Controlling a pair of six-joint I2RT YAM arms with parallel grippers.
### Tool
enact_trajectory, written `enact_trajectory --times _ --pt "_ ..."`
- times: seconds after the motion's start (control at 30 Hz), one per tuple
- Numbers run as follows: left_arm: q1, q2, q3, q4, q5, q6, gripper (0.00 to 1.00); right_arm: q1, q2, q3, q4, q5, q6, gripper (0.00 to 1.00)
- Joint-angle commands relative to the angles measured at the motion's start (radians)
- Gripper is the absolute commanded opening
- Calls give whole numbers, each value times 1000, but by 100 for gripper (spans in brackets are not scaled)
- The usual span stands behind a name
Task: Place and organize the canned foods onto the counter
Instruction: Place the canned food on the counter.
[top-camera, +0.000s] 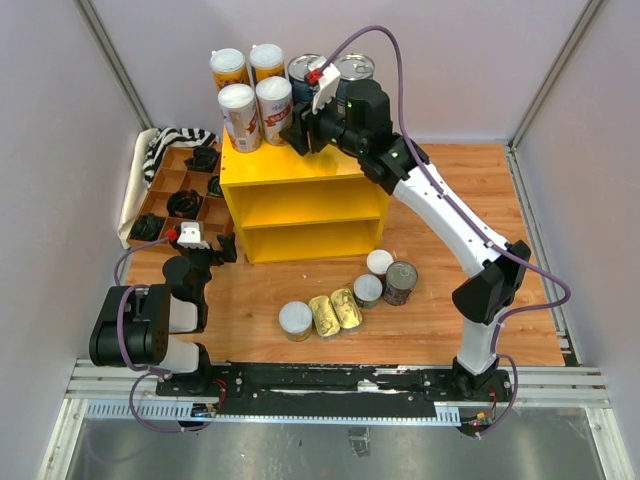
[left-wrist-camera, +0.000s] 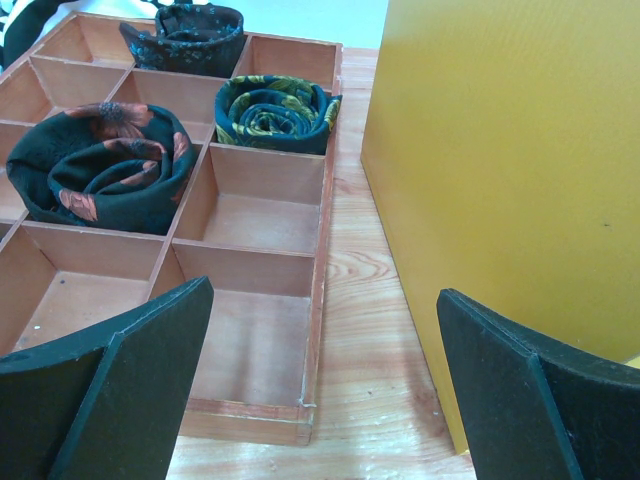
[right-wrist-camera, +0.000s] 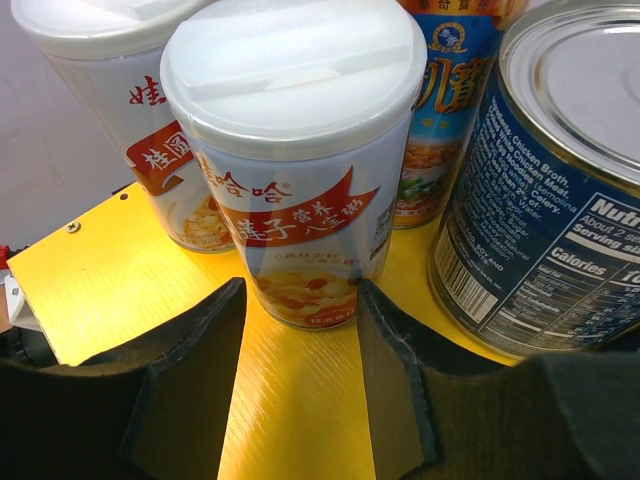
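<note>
**Counter (right-wrist-camera: 110, 270) top, seen from the right wrist.** Your right gripper (right-wrist-camera: 300, 295) is in front of the base of a white-lidded can (right-wrist-camera: 300, 150), which stands upright beside its twin, likely so that like cans sit grouped. The jaws do not pinch it. It carries red Chinese script. At 3 o'clock a blue can (right-wrist-camera: 560, 220) reads "Chicken Broth, Chicken Meat" and "Calories". Loose tins (top-camera: 345, 295) lie on the table (top-camera: 421, 257) at 5 o'clock of the counter. Your left gripper (left-wrist-camera: 325, 290) hangs spread wide, empty, above the tray (left-wrist-camera: 325, 200).

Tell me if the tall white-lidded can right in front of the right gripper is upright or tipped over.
Upright: the white-lidded can stands on its base on the yellow counter, its flat top facing up.
</note>
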Motion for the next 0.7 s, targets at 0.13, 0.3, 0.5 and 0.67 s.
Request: enact_trajectory --times 0.13,0.3,0.5,0.67 --pt "-5 6 11 17 5 13 100 28 -15 22 -8 -37 14 50" --pt "-4 6 10 18 6 13 100 27 -83 -26 -6 -31 2 56" --pt "-5 6 11 17 6 13 100 1 -211 -145 -1 -13 4 67" --pt "-5 6 11 17 5 12 100 -51 -400 -334 27 40 33 83"
